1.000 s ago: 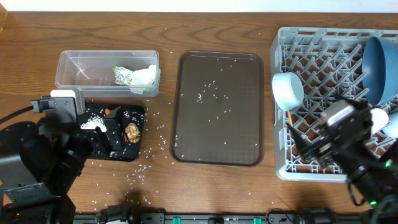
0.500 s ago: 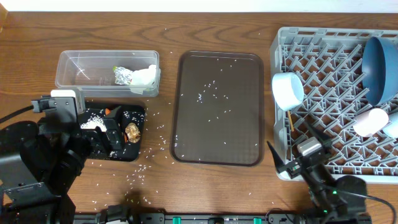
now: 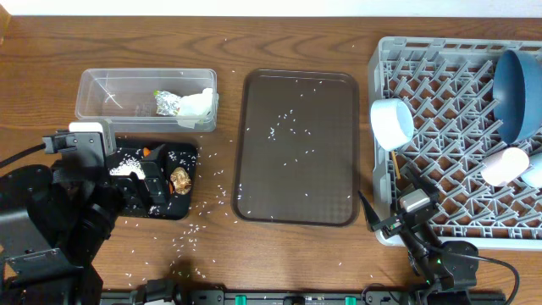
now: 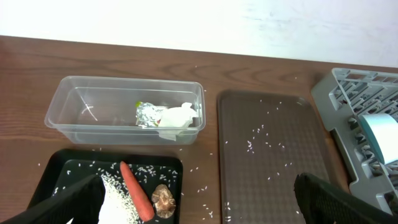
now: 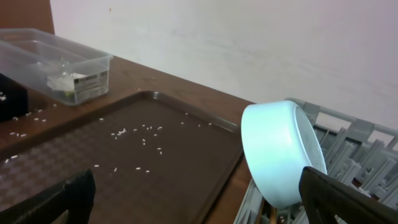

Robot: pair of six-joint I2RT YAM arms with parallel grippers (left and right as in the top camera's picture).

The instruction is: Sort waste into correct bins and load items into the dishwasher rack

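Observation:
The clear tub holds crumpled foil, a white tissue and a green-yellow wrapper. In the black tray lie a carrot, a brown lump and a heap of rice. The grey rack carries a white bowl on edge, a dark-blue dish, two small cups and chopsticks. My left gripper hangs open above the black tray. My right gripper is open and empty at the rack's front left corner.
A brown serving tray lies between the bins and the rack, with rice grains on it. More grains are scattered over the wooden table around the black tray. The left arm's bulk fills the front left corner.
My right arm has moved left and down from over the rack's front right part to its front left corner, uncovering the cups. The left arm has not moved.

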